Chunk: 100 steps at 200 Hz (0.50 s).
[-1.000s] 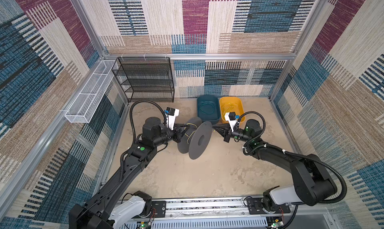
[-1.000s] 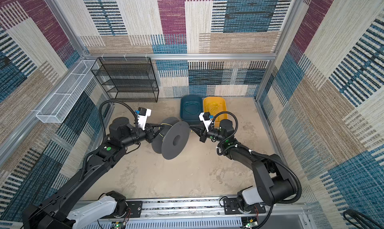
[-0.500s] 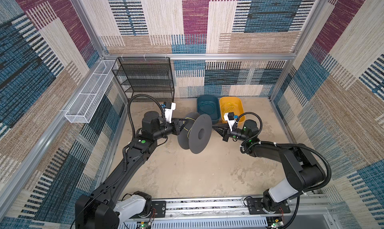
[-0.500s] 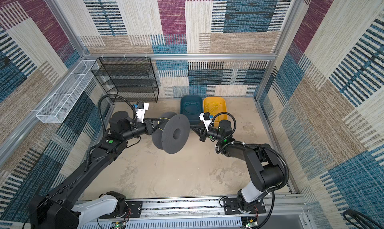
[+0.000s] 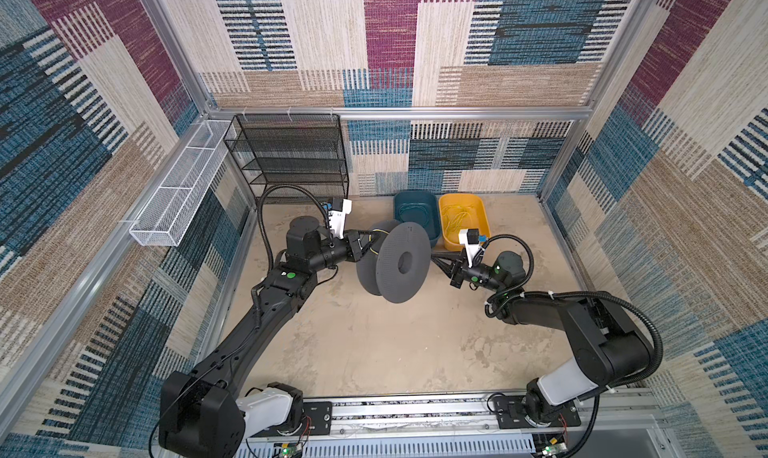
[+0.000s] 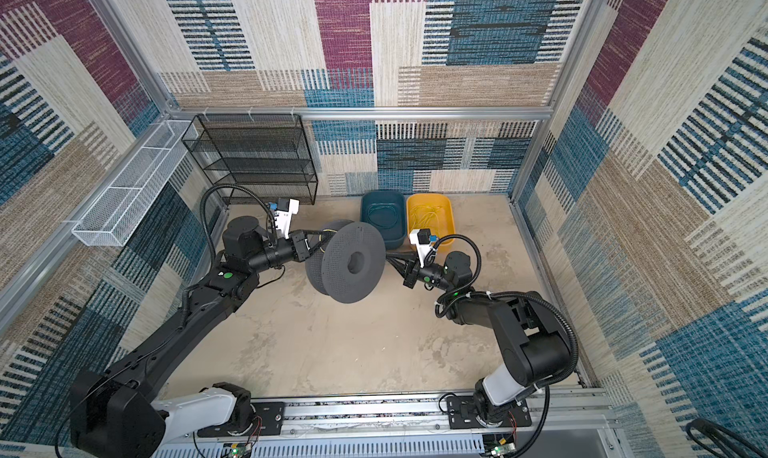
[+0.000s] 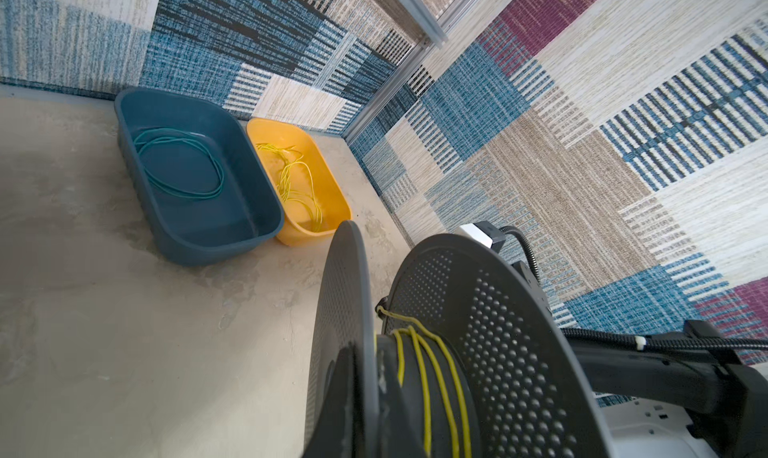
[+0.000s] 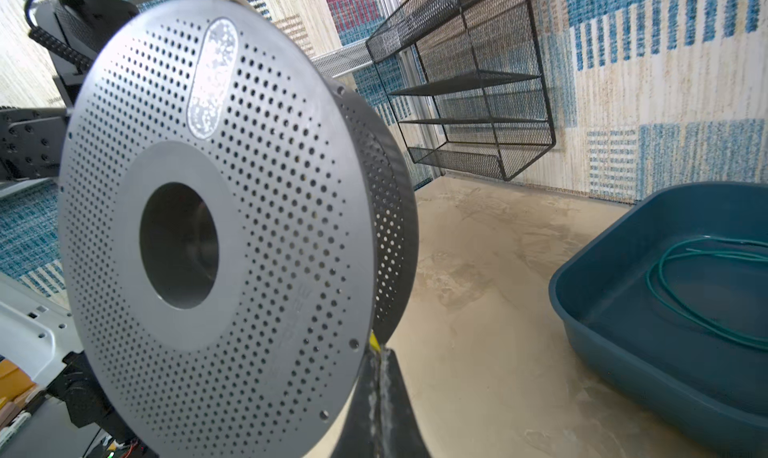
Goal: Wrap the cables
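Your left gripper (image 5: 365,243) looks clamped on the spool (image 5: 390,277) flange nearest it, though the view is tight. Your right gripper (image 8: 379,354), just beside the spool's opposite flange, pinches the yellow cable (image 7: 425,410), which is wound round the spool's hub in several turns.

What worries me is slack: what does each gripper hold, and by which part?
The left gripper pinches the spool by one flange's edge; the right gripper pinches the yellow cable just off the spool.

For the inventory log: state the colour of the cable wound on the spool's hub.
Bright yellow cable on the grey spool, clearest in the left wrist view.
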### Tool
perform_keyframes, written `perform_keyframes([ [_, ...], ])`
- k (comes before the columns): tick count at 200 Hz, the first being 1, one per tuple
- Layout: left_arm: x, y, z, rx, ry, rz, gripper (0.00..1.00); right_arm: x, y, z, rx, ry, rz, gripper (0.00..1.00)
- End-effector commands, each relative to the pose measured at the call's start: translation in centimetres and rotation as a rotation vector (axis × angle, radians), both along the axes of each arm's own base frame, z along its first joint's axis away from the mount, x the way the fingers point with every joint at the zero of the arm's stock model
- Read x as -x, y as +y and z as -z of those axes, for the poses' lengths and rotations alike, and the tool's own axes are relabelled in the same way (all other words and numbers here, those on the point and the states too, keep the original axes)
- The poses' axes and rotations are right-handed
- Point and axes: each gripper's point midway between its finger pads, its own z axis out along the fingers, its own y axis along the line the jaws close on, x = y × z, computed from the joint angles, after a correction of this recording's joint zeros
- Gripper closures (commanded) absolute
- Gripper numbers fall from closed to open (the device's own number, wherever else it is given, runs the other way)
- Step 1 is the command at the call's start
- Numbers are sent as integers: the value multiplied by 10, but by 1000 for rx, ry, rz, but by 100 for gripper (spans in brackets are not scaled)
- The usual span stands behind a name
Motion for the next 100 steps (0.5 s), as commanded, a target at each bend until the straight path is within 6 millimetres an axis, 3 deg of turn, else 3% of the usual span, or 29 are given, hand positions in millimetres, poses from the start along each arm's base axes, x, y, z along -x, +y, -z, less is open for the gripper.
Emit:
perform_keyframes([
  [1, 2, 12, -124, 275, -419, -43, 100, 4, -5, 52, 37, 242, 40, 100],
  [38, -8, 10, -124, 310, -407, -40, 100, 20, 3, 56, 1, 274, -41, 100],
  [100, -13, 10, -105, 267, -373, -55, 100, 11, 0, 58, 34, 292, 2, 100],
])
